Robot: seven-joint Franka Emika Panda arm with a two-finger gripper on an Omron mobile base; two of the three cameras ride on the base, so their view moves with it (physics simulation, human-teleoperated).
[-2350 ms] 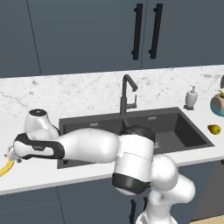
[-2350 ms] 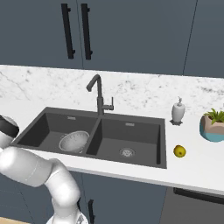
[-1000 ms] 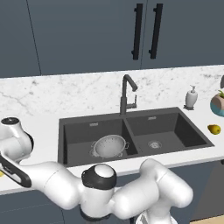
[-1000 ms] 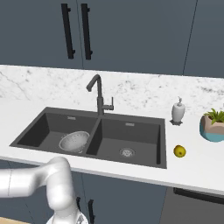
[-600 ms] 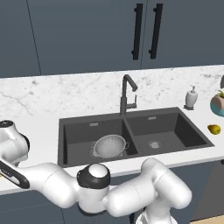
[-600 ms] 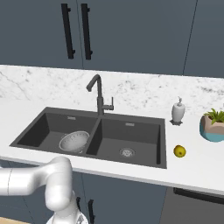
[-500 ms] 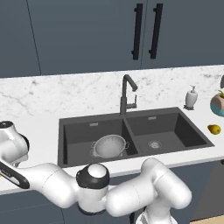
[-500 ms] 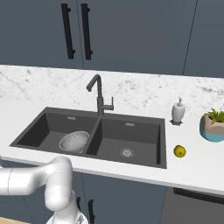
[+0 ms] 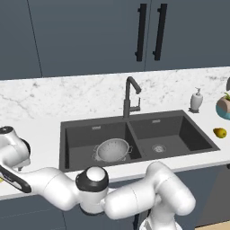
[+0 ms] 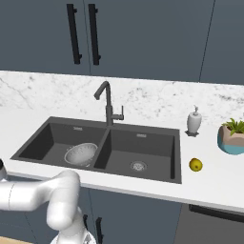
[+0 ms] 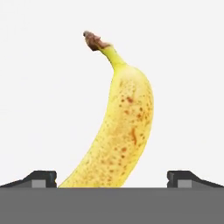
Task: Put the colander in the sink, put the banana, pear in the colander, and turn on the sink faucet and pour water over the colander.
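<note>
The banana (image 11: 118, 127), yellow with brown speckles, lies on the white counter in the hand view, its stem pointing away. My gripper (image 11: 111, 178) is open right over its near end. One fingertip (image 11: 41, 177) stands well to the left and the other to the right, both clear of the fruit. The silver colander (image 9: 112, 149) (image 10: 80, 154) sits in the left basin of the dark sink (image 9: 179, 134) (image 10: 152, 143). The pear (image 9: 219, 132) (image 10: 195, 165) rests on the counter right of the sink. The dark faucet (image 9: 129, 96) (image 10: 107, 102) rises behind the divider.
A white soap dispenser (image 9: 196, 99) (image 10: 194, 121) and a potted plant (image 9: 223, 105) (image 10: 232, 136) stand at the back right. My arm reaches low across the counter's front edge to the far left. Dark cabinet doors hang above the marble backsplash.
Since 2.4 s ago the arm has swung round to the far left, with its elbow dropped in front of the counter. Over the last second it has barely moved.
</note>
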